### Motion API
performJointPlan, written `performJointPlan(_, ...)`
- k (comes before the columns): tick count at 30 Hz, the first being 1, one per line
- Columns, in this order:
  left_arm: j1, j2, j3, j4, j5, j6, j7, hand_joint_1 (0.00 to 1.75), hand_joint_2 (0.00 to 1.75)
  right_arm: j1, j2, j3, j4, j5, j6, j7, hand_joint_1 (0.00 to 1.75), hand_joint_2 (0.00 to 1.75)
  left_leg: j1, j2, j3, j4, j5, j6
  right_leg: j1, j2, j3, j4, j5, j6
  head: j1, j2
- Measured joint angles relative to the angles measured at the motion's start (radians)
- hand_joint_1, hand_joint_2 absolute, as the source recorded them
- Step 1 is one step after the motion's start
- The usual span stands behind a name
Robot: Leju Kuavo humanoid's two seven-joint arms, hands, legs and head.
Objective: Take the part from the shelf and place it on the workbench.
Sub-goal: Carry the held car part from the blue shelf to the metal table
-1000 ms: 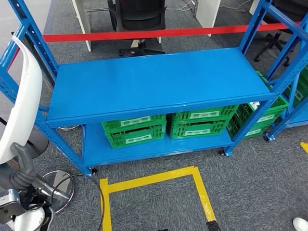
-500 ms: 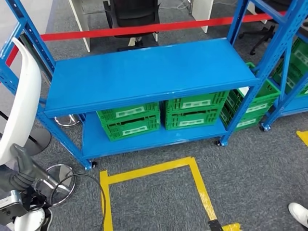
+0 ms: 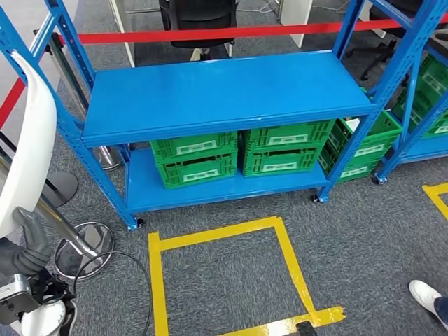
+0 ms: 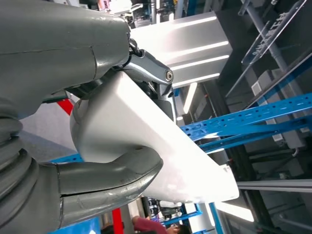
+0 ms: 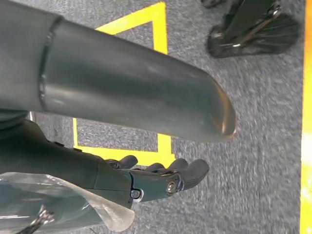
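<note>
Here, white part (image 3: 29, 147) upright, long axis vertical.

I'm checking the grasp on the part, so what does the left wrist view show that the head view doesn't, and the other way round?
Left wrist view alone: the thumb curling under the white part and fingers pressing its other side.

Head view alone: the blue shelf, green crates on its lower level, the yellow floor tape, and a person's shoe.

Both share: the white part held in the left hand, and blue rack beams.
</note>
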Motion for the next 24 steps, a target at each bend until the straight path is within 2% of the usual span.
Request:
performJointPlan(1, 0.000, -0.001, 0.000, 0.000, 0.001, 0.000, 0.000, 1.75, 1.75, 0.000, 0.000, -0.001, 0.000, -0.001, 0.001, -0.001, 0.00, 0.00, -0.001, 0.000, -0.013, 0.001, 0.010, -0.001, 0.000, 0.000, -0.008, 0.049, -0.006, 0.002, 0.000, 0.000)
performJointPlan(2, 0.001, -0.002, 0.000, 0.000, 0.000, 0.000, 0.000, 1.75, 1.75, 0.000, 0.000, -0.002, 0.000, -0.001, 0.002, -0.002, 0.00, 0.00, -0.001, 0.000, -0.025, 0.003, 0.018, -0.002, 0.000, 0.000, -0.002, 0.070, 0.011, 0.004, 0.000, 0.000)
performJointPlan(3, 0.001, -0.002, 0.000, 0.000, -0.002, 0.000, 0.000, 1.75, 1.75, 0.001, 0.000, -0.003, 0.000, -0.002, 0.003, -0.003, 0.00, 0.00, -0.001, 0.001, -0.036, 0.005, 0.026, -0.004, 0.000, 0.000, 0.025, 0.053, 0.041, 0.004, 0.000, 0.000)
performJointPlan(4, 0.001, -0.003, 0.001, 0.000, -0.005, 0.000, 0.000, 1.75, 1.75, 0.001, 0.000, -0.004, 0.000, -0.004, 0.004, -0.006, 0.00, 0.00, -0.001, 0.000, -0.044, 0.009, 0.032, -0.007, 0.000, 0.000, 0.070, -0.002, 0.069, 0.003, 0.000, 0.000)
performJointPlan(5, 0.001, -0.004, 0.001, 0.000, -0.009, 0.000, -0.001, 1.75, 1.75, 0.000, 0.000, -0.007, 0.000, -0.006, 0.006, -0.009, 0.00, 0.00, -0.002, 0.000, -0.052, 0.015, 0.035, -0.011, 0.000, 0.000, 0.128, -0.078, 0.082, 0.001, 0.001, 0.000)
performJointPlan(6, 0.001, -0.006, 0.002, 0.000, -0.012, 0.000, -0.001, 1.75, 1.75, -0.001, 0.000, -0.009, 0.000, -0.008, 0.008, -0.014, 0.00, 0.00, -0.004, 0.000, -0.058, 0.023, 0.038, -0.015, 0.000, 0.000, 0.180, -0.152, 0.081, -0.002, 0.001, 0.000)
performJointPlan(7, 0.001, -0.007, 0.004, 0.000, -0.016, 0.000, -0.003, 1.75, 1.75, -0.003, 0.000, -0.012, 0.000, -0.011, 0.008, -0.018, 0.00, 0.00, -0.006, 0.000, -0.065, 0.032, 0.040, -0.019, 0.000, 0.001, 0.215, -0.205, 0.071, -0.004, 0.001, 0.000)
performJointPlan(8, 0.001, -0.011, 0.006, 0.000, -0.021, 0.000, -0.006, 1.75, 1.75, -0.004, 0.000, -0.015, 0.000, -0.013, 0.009, -0.023, 0.00, 0.00, -0.008, 0.001, -0.071, 0.038, 0.043, -0.024, 0.001, 0.001, 0.231, -0.233, 0.059, -0.008, 0.001, 0.000)
performJointPlan(10, 0.002, -0.020, 0.016, 0.000, -0.035, 0.000, -0.013, 1.75, 1.75, -0.002, 0.003, -0.021, 0.000, -0.016, 0.010, -0.030, 0.00, 0.00, -0.008, 0.000, -0.077, 0.047, 0.046, -0.034, -0.001, 0.000, 0.222, -0.242, 0.055, -0.019, 0.002, 0.000)
performJointPlan(11, 0.003, -0.024, 0.020, 0.000, -0.041, 0.000, -0.016, 1.75, 1.75, 0.000, 0.004, -0.024, 0.000, -0.017, 0.010, -0.032, 0.00, 0.00, -0.007, -0.001, -0.082, 0.057, 0.036, -0.040, -0.003, -0.001, 0.217, -0.242, 0.058, -0.027, 0.001, 0.000)
performJointPlan(12, 0.003, -0.027, 0.024, 0.000, -0.045, 0.000, -0.016, 1.75, 1.75, 0.001, 0.006, -0.026, 0.000, -0.017, 0.009, -0.033, 0.00, 0.00, -0.005, -0.002, -0.092, 0.084, 0.013, -0.046, -0.004, -0.002, 0.215, -0.243, 0.062, -0.035, 0.000, 0.000)
performJointPlan(13, 0.004, -0.029, 0.025, 0.000, -0.049, 0.000, -0.014, 1.75, 1.75, 0.000, 0.007, -0.027, 0.000, -0.017, 0.009, -0.034, 0.00, 0.00, -0.002, -0.003, -0.110, 0.131, -0.022, -0.053, -0.005, -0.004, 0.213, -0.243, 0.068, -0.042, -0.001, 0.000)
performJointPlan(15, 0.006, -0.030, 0.027, 0.001, -0.059, 0.000, -0.010, 1.75, 1.75, 0.000, 0.007, -0.029, 0.000, -0.014, 0.010, -0.034, 0.00, 0.00, 0.002, -0.003, -0.158, 0.266, -0.097, -0.062, -0.004, -0.005, 0.204, -0.240, 0.077, -0.048, -0.003, 0.000)
performJointPlan(16, 0.008, -0.031, 0.028, 0.002, -0.063, 0.000, -0.008, 1.75, 1.75, 0.000, 0.007, -0.029, 0.000, -0.011, 0.014, -0.034, 0.00, 0.00, 0.004, -0.003, -0.173, 0.317, -0.115, -0.064, -0.003, -0.007, 0.198, -0.238, 0.080, -0.048, -0.003, 0.000)
performJointPlan(17, 0.009, -0.032, 0.029, 0.003, -0.066, 0.000, -0.007, 1.75, 1.75, 0.001, 0.007, -0.029, 0.000, -0.008, 0.019, -0.035, 0.00, 0.00, 0.004, -0.003, -0.173, 0.335, -0.111, -0.064, -0.002, -0.009, 0.194, -0.235, 0.082, -0.048, -0.004, 0.000)
performJointPlan(18, 0.011, -0.032, 0.030, 0.004, -0.068, 0.000, -0.006, 1.75, 1.75, 0.002, 0.008, -0.029, 0.000, -0.006, 0.024, -0.036, 0.00, 0.00, 0.004, -0.003, -0.156, 0.314, -0.088, -0.062, -0.002, -0.013, 0.192, -0.232, 0.082, -0.048, -0.004, 0.000)
performJointPlan(20, 0.011, -0.033, 0.031, 0.005, -0.070, 0.000, -0.006, 1.75, 1.75, 0.002, 0.008, -0.030, 0.000, -0.001, 0.034, -0.044, 0.00, 0.00, 0.001, 0.012, -0.084, 0.182, -0.024, -0.050, 0.001, -0.021, 0.192, -0.229, 0.080, -0.046, -0.004, 0.000)
performJointPlan(21, 0.010, -0.033, 0.031, 0.005, -0.071, 0.000, -0.006, 1.75, 1.75, 0.001, 0.009, -0.030, 0.000, 0.000, 0.036, -0.048, 0.00, 0.00, -0.004, 0.025, -0.053, 0.119, -0.005, -0.042, 0.003, -0.026, 0.191, -0.228, 0.079, -0.044, -0.004, 0.000)
performJointPlan(22, 0.010, -0.034, 0.031, 0.005, -0.071, 0.000, -0.006, 1.75, 1.75, 0.001, 0.010, -0.030, 0.000, 0.002, 0.038, -0.052, 0.00, 0.00, -0.009, 0.036, -0.033, 0.075, 0.004, -0.035, 0.005, -0.033, 0.190, -0.227, 0.079, -0.041, -0.003, 0.000)
performJointPlan(23, 0.010, -0.035, 0.031, 0.005, -0.071, 0.000, -0.007, 1.75, 1.75, 0.000, 0.011, -0.030, 0.000, 0.003, 0.039, -0.055, 0.00, 0.00, -0.014, 0.043, -0.027, 0.055, 0.000, -0.029, 0.006, -0.040, 0.188, -0.227, 0.079, -0.038, -0.003, 0.000)
performJointPlan(24, 0.010, -0.035, 0.031, 0.005, -0.071, 0.000, -0.007, 1.75, 1.75, 0.000, 0.012, -0.029, 0.000, 0.003, 0.040, -0.056, 0.00, 0.00, -0.017, 0.039, -0.029, 0.048, 0.000, -0.024, 0.007, -0.048, 0.187, -0.227, 0.080, -0.033, -0.003, 0.000)
